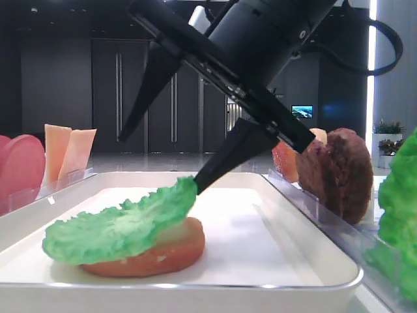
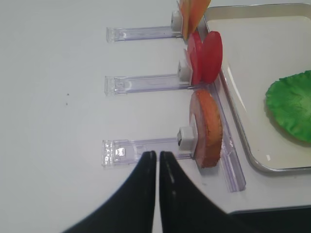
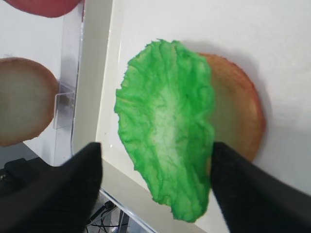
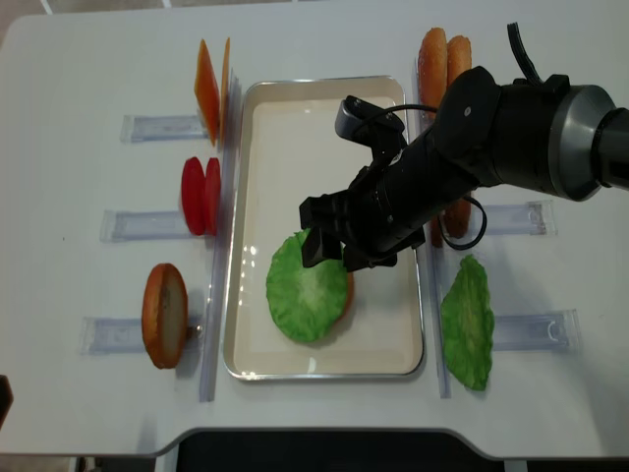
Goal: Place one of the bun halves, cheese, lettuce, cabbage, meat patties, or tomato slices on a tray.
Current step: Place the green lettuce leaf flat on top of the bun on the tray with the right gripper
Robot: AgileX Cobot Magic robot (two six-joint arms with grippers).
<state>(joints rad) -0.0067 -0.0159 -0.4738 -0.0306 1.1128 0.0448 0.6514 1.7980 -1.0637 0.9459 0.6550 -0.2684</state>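
The white tray [image 4: 324,108] lies mid-table. In its near half rests a bun half [image 4: 346,291], cut face up, with the green lettuce [image 4: 307,290] draped over it. My right gripper [image 4: 336,254] hovers just above them, open. In the right wrist view the lettuce [image 3: 167,121] lies between the two spread fingers, and one fingertip [image 1: 202,182] touches the leaf's raised edge. The leaf rests on the bun half [image 1: 163,251]. My left gripper [image 2: 158,155] is shut and empty, well above the table left of the tray, beside a standing bun half [image 2: 209,128].
Clear stands flank the tray. On the left are cheese slices [image 4: 211,79], tomato slices [image 4: 201,195] and a bun half [image 4: 164,315]. On the right are buns [image 4: 442,54], meat patties [image 1: 342,173] and another lettuce leaf [image 4: 467,323].
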